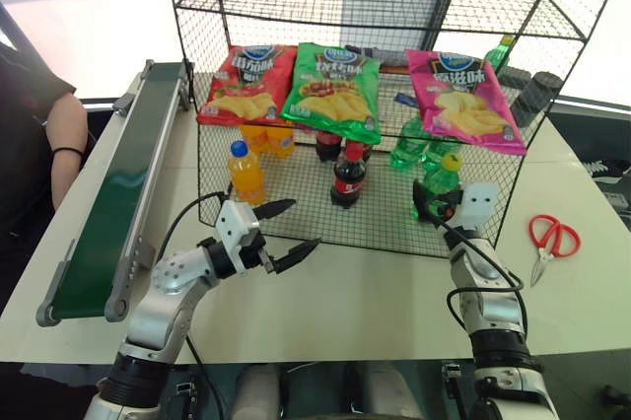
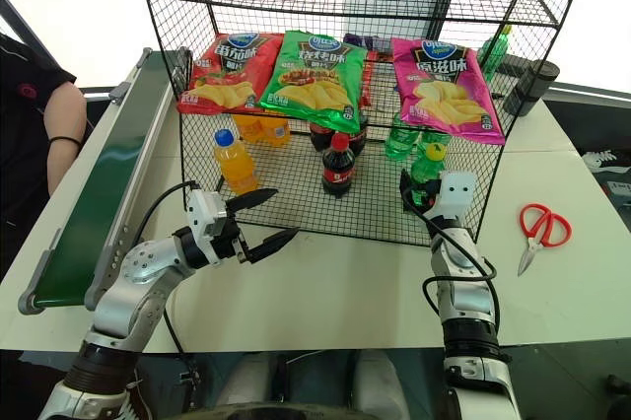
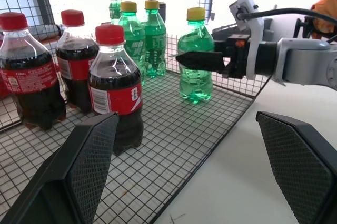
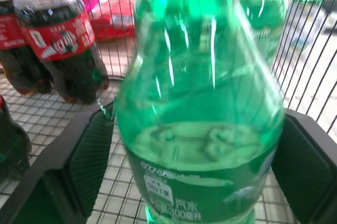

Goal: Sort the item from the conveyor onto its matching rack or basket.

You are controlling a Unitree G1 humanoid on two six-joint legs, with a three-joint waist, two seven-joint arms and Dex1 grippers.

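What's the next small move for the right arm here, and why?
Probably draw the right gripper straight back out of the wire basket. The green bottle stands upright on the mesh beside the other green bottles, and the black fingers sit apart on either side of it, so it looks released. A straight pull should avoid tipping it.

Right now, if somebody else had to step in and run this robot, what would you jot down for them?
Right gripper: open, a finger on each side of the green bottle, which stands upright on the wire basket floor near its front right corner, by other green bottles.
Left gripper: open, empty, hovering over the table in front of the basket.
Conveyor: nothing on the stretch of belt in view.
Done: bottle set among its own kind, away from the cola bottles and orange bottle.
Left: draw the right arm back clear without tipping the bottle.
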